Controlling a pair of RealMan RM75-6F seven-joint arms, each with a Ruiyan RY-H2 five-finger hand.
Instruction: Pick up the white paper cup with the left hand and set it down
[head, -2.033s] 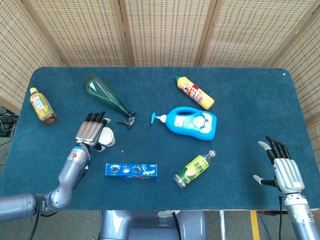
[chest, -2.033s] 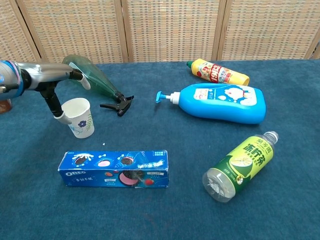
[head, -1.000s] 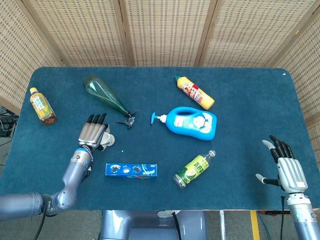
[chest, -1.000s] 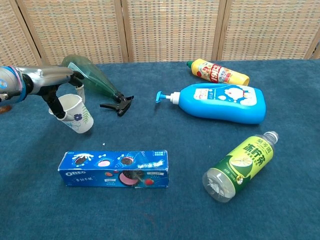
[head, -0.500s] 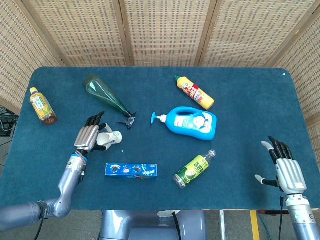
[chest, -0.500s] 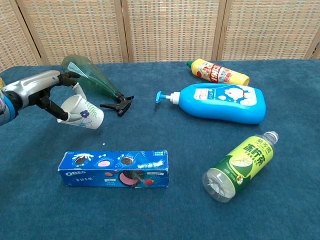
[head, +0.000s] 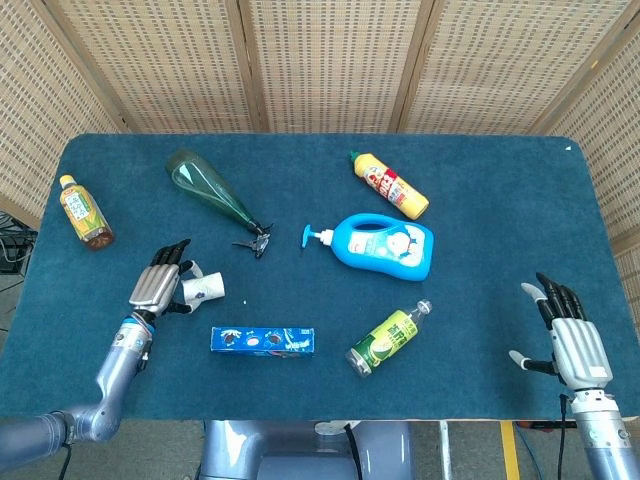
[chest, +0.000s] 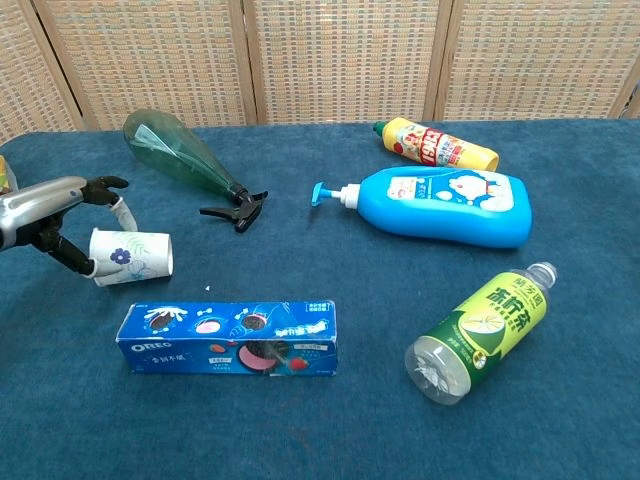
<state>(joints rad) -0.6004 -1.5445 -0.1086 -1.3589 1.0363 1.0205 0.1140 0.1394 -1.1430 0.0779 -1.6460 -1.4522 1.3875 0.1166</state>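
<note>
The white paper cup (head: 205, 290) (chest: 135, 256), printed with a blue flower, lies on its side on the blue table, mouth to the left. My left hand (head: 160, 285) (chest: 50, 205) is at the mouth end. Its thumb reaches the rim from below and a fingertip sits above the cup wall, so the rim stays pinched while the other fingers are spread. My right hand (head: 568, 335) hovers at the table's front right corner with fingers apart and nothing in it. It does not show in the chest view.
A blue Oreo box (head: 262, 341) (chest: 228, 338) lies just in front of the cup. A green spray bottle (head: 205, 185) (chest: 170, 155) lies behind it. A blue pump bottle (head: 385, 245), a yellow bottle (head: 390, 185), a green drink bottle (head: 388, 340) and a tea bottle (head: 85, 212) lie around.
My left hand drew back to the left and lower, taking the cup with it. The cup tipped from tilted to flat on its side. The right hand barely shifted.
</note>
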